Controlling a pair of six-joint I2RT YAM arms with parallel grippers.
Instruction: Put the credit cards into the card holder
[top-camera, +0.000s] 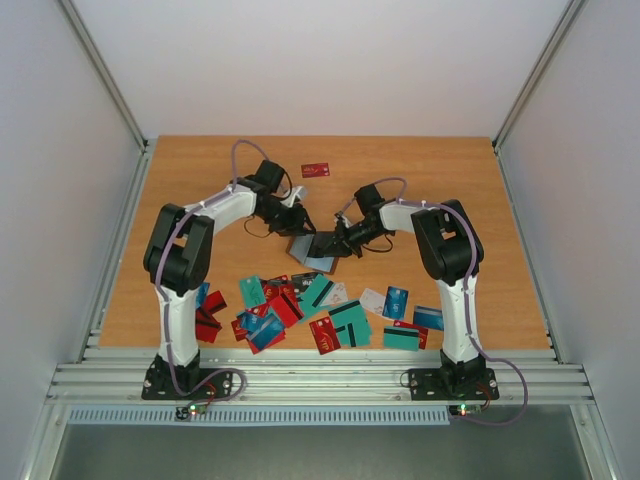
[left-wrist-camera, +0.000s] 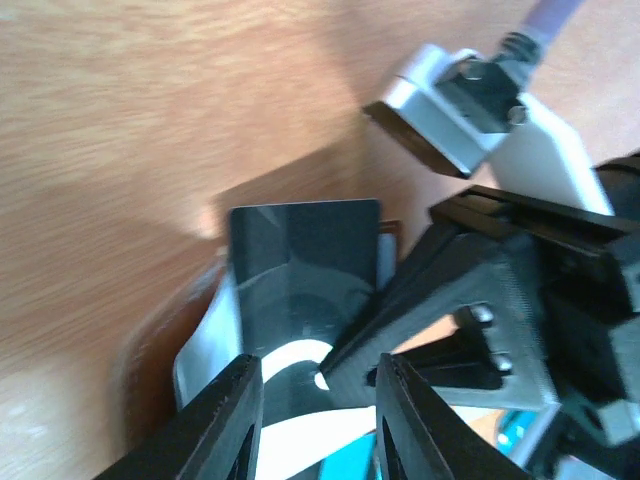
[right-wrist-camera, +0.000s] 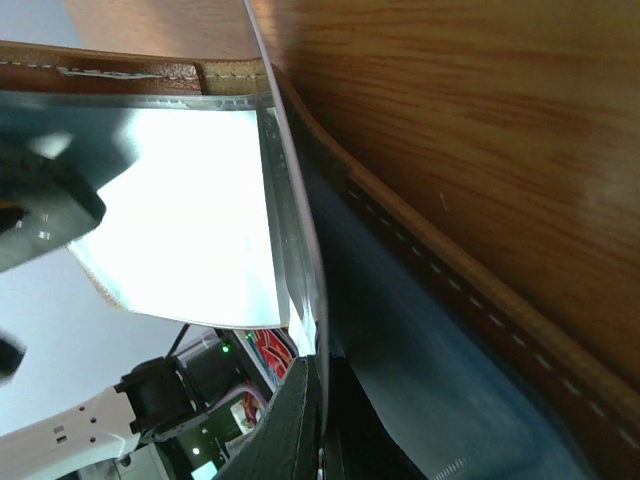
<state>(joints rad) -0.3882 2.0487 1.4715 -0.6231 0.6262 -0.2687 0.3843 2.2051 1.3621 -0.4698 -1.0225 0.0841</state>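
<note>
**Top view.** Card holder (top-camera: 308, 252): opened, greyish leaf showing, set between both pincers. Right pincer (top-camera: 328, 244) is at its right edge and left pincer (top-camera: 297, 224) just beyond its far-left corner. Credit cards (top-camera: 330, 315): loose, scattered well behind both pincers, towards the bases.

**Left wrist.** Left pincer: fingers apart, nothing clamped. The holder's dark inner leaf lies directly ahead of them.

**Right wrist.** Right pincer: pinched tight on a thin leaf of the holder. Stitched brown leather is to its right, the clear pocket (right-wrist-camera: 180, 200) to its left.

**Step, judged.** Holder being held open, no card in hand. The next move calls for the left pincer to close on the holder's leaf.
</note>
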